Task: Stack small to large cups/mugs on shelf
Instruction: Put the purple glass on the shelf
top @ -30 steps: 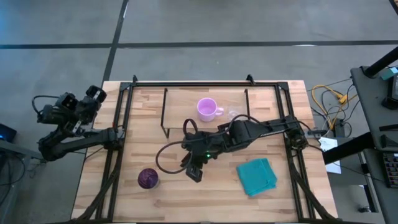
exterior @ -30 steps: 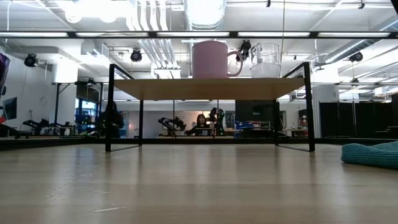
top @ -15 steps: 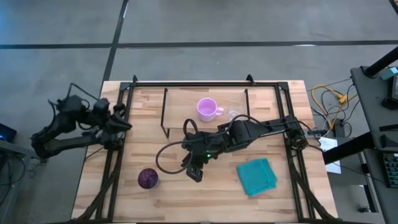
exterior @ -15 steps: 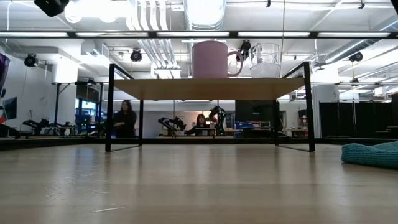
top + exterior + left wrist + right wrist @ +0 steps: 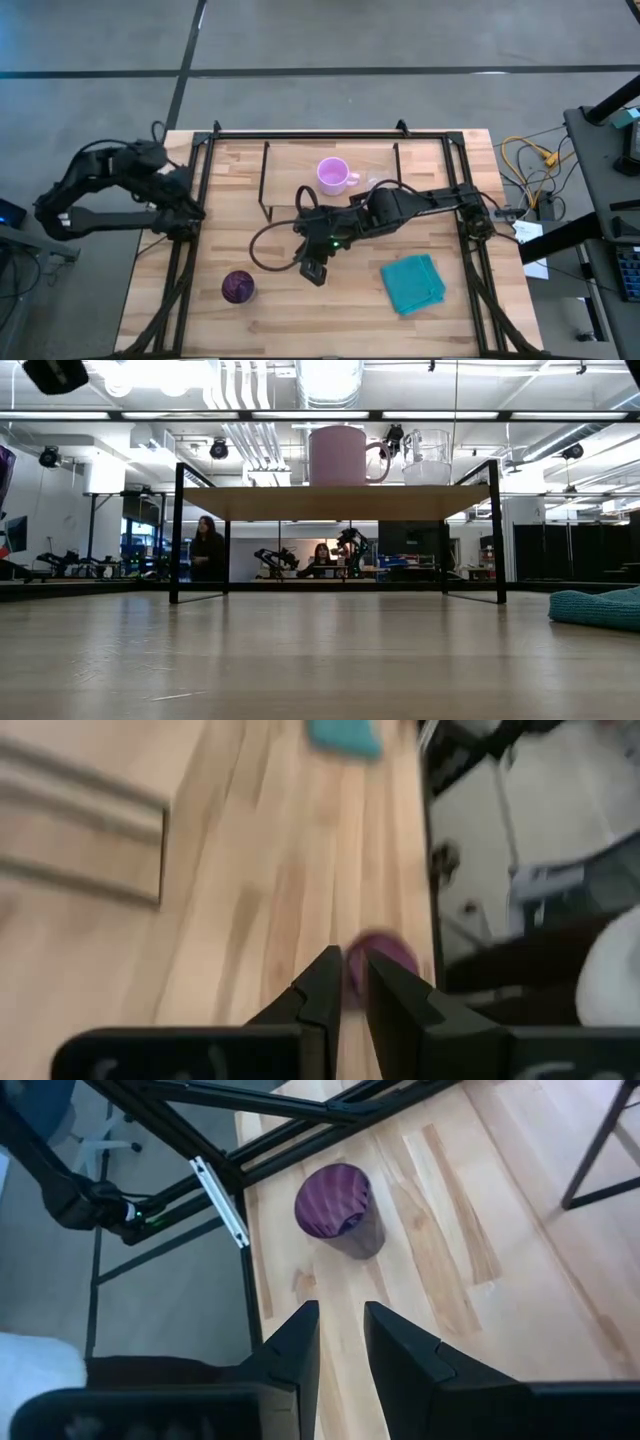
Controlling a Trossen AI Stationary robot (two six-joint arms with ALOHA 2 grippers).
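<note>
The pink mug (image 5: 333, 175) (image 5: 340, 456) and the clear glass cup (image 5: 375, 185) (image 5: 427, 458) stand side by side on the shelf's wooden board (image 5: 335, 502) (image 5: 295, 165). The dark purple tumbler (image 5: 238, 287) (image 5: 335, 1205) (image 5: 392, 954) stands upright on the table near its near-left corner. My right gripper (image 5: 313, 270) (image 5: 341, 1315) hovers to the tumbler's right, pointing at it, its fingers a little apart. My left gripper (image 5: 188, 195) (image 5: 352, 965) is at the table's left rail, fingers nearly together, with the tumbler farther off.
A teal cloth (image 5: 413, 283) (image 5: 598, 607) lies on the table's near-right part. Black frame rails (image 5: 190, 250) run along the left and right sides. A cable loop (image 5: 262, 250) hangs from the right arm. People stand in the room behind.
My left arm has swung in from outside the table's left edge to the left rail and turned so that its gripper points over the table. A person in the background has walked a few steps.
</note>
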